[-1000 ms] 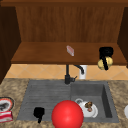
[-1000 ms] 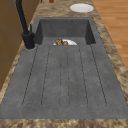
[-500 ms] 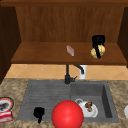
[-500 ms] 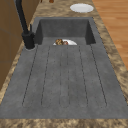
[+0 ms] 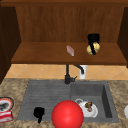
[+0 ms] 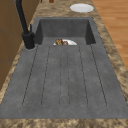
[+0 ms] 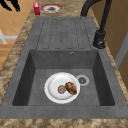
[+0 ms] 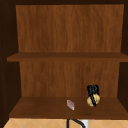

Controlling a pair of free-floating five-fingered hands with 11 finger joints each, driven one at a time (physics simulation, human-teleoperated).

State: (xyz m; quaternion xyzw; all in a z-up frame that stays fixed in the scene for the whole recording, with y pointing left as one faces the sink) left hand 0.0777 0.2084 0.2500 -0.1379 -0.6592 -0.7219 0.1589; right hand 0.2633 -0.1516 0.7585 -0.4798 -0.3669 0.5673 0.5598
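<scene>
your right hand (image 5: 93,40) is curled round the yellow ball (image 5: 93,48) over the shelf (image 5: 50,53); it looks small, light, smooth and rollable, so grip its sides.

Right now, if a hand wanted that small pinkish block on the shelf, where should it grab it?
Probably by its two broad faces, coming from the front. The pinkish block stands on edge, slightly tilted, on the lower shelf, with open space around it.

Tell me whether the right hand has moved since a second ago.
Yes. The right hand, curled round a yellow ball, has shifted left along the shelf, toward the faucet.
</scene>
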